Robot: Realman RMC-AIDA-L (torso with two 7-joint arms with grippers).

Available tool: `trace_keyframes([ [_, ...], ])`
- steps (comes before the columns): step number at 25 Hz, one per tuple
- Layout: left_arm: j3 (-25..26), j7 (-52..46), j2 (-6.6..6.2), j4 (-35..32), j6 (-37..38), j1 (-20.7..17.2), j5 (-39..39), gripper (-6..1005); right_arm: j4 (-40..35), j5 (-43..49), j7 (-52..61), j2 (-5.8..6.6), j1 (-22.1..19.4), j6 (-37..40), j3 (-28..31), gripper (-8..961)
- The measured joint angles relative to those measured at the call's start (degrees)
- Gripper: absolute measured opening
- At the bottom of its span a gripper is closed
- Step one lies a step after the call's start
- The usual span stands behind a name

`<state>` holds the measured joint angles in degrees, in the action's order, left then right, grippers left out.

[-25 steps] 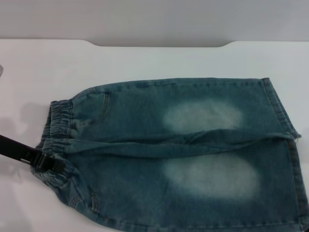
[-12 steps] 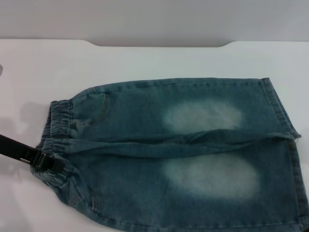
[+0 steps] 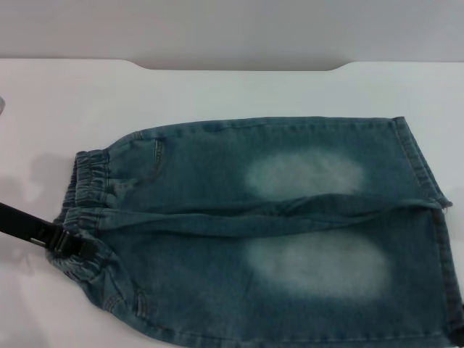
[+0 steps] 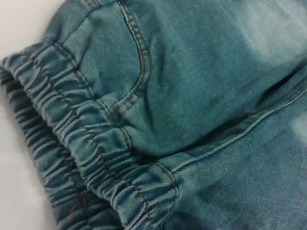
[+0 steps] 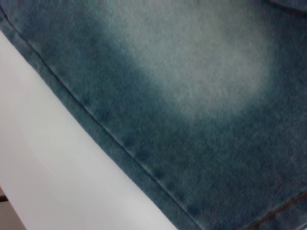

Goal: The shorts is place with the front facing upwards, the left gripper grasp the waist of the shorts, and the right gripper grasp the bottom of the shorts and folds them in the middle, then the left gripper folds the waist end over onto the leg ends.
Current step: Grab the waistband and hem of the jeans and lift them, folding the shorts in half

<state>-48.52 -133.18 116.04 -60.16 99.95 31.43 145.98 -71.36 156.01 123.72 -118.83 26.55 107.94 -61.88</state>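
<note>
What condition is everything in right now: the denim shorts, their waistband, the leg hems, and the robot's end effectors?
Shorts: spread flat on the white table, not yet folded.
Waist: gathered, at the robot's left.
Leg hems: flat, at the robot's right.
Left end effector: at the waistband's near corner; grip unclear.
Right end effector: just showing at the head view's lower right edge, by the near leg hem.

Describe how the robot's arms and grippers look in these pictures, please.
The left gripper shows, in the head view, at the waist of the shorts. It is black, on a slim black bar that comes in from the picture's left edge, with small pale metal parts near its tip. No cables or markings can be made out. Only a bit of the right gripper is in view, at the head view's lower right edge.
</note>
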Motion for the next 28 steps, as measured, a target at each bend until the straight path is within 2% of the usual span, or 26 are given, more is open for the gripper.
trace_keyframes([
  [14,0.0,0.3,0.05,1.1,-0.8,0.2,0.0,71,0.4,-1.2,0.3,-0.18,0.6,-0.3,-3.0,541],
  [28,0.0,0.4,-0.02,1.2,-0.9,0.7,0.0,73,0.1,-1.2,0.5,-0.17,0.4,-0.3,-3.0,512],
])
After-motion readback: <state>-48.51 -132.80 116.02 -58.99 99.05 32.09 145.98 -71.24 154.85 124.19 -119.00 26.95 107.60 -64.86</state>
